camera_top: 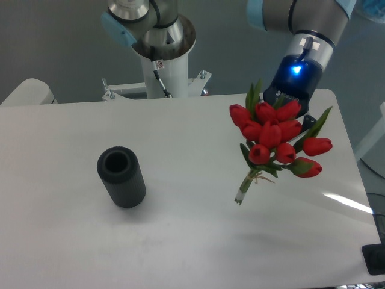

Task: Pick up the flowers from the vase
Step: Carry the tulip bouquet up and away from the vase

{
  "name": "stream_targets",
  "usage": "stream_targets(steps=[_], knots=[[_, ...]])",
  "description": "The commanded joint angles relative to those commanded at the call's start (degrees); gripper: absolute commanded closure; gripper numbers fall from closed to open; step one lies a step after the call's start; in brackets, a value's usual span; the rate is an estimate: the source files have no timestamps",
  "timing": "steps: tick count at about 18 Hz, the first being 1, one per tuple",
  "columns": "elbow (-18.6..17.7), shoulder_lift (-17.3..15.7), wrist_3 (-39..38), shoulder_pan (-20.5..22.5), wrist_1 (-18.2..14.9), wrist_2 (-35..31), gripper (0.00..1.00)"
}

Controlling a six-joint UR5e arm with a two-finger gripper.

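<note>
gripper [296, 101] looks clamped on the flowers [275, 137] somewhere behind the buds, since the bunch hangs in the air with nothing else carrying it; the fingers themselves are hidden by the red heads. table [198, 241] is mostly bare white. the arm reaches in from the far right corner, wrist tipped down toward the table, blue light glowing. flowers sit tilted over the right side, stem ends low and well apart from the vase [121, 177], which stands upright near the left edge, mouth empty.

The vase [122, 177] looks matt and finely ribbed; the desk [180, 241] smooth, white, faintly glossy; the flowers' [274, 135] buds shiny.
</note>
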State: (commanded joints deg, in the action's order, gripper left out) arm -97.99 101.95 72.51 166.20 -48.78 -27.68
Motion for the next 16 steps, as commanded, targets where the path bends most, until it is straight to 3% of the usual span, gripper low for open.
stream_targets(steps=[16], knots=[[-0.35,1.32,2.02,-0.08,0.09,-2.02,0.78]])
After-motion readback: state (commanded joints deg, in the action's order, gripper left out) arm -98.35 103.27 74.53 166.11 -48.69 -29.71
